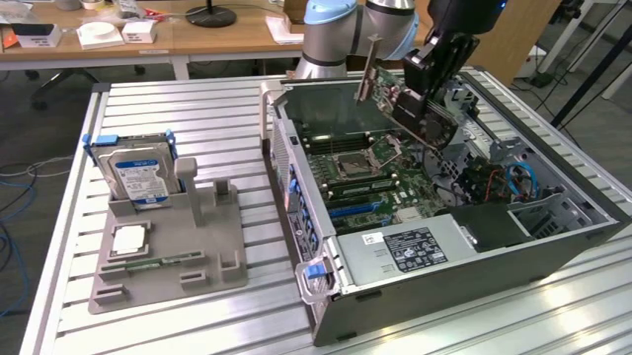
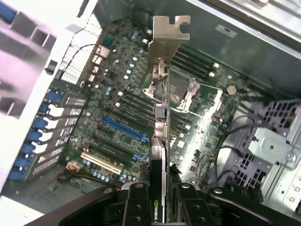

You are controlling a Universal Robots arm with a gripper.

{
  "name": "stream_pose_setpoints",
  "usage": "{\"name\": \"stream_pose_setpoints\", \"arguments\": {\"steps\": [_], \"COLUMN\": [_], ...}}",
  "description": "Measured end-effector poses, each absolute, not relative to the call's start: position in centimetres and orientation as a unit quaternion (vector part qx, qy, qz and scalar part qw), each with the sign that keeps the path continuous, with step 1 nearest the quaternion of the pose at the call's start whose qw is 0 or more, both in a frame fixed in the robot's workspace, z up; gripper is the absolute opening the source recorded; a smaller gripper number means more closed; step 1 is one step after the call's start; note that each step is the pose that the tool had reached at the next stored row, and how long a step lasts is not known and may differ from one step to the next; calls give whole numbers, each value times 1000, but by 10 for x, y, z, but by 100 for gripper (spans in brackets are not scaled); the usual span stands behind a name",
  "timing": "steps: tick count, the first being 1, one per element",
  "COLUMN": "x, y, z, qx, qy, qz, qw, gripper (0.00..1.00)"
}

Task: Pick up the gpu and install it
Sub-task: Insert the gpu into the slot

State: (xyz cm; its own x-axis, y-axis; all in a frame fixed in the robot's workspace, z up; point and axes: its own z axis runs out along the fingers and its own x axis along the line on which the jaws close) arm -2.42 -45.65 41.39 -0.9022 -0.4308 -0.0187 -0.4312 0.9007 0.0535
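Note:
My gripper (image 1: 427, 96) is shut on the gpu (image 1: 400, 103), a thin dark card with a pale metal bracket (image 1: 368, 70) at its end. The card hangs tilted in the air above the open computer case (image 1: 445, 259), over the motherboard (image 1: 371, 185). In the wrist view the gpu (image 2: 161, 141) runs edge-on away from my fingers (image 2: 136, 202), its bracket (image 2: 168, 37) farthest out. Below it lies the motherboard (image 2: 117, 108) with a blue slot (image 2: 123, 130) and the processor socket (image 2: 183, 94). The card is well clear of the board.
A grey fixture (image 1: 168, 244) on the exterior view's left holds a silver hard drive (image 1: 138, 174), a processor chip (image 1: 129, 240) and a green memory stick (image 1: 163, 260). The case walls, the drive cage (image 1: 553, 214) and the power supply (image 1: 415, 248) surround the board. Desks stand behind.

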Motion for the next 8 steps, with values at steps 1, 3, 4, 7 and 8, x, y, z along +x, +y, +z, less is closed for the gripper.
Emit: {"name": "stream_pose_setpoints", "arguments": {"steps": [1, 3, 4, 7, 8], "x": [-24, -24, -24, -24, -24], "y": [-457, -456, -456, -456, -456], "z": [414, 414, 414, 414, 414], "qx": [-229, -246, -254, -279, -287], "qy": [973, 969, 967, 960, 958], "qz": [28, 28, 28, 28, 28], "qw": [3, 2, 2, 2, 1], "gripper": [26, 26, 26, 26, 26]}}
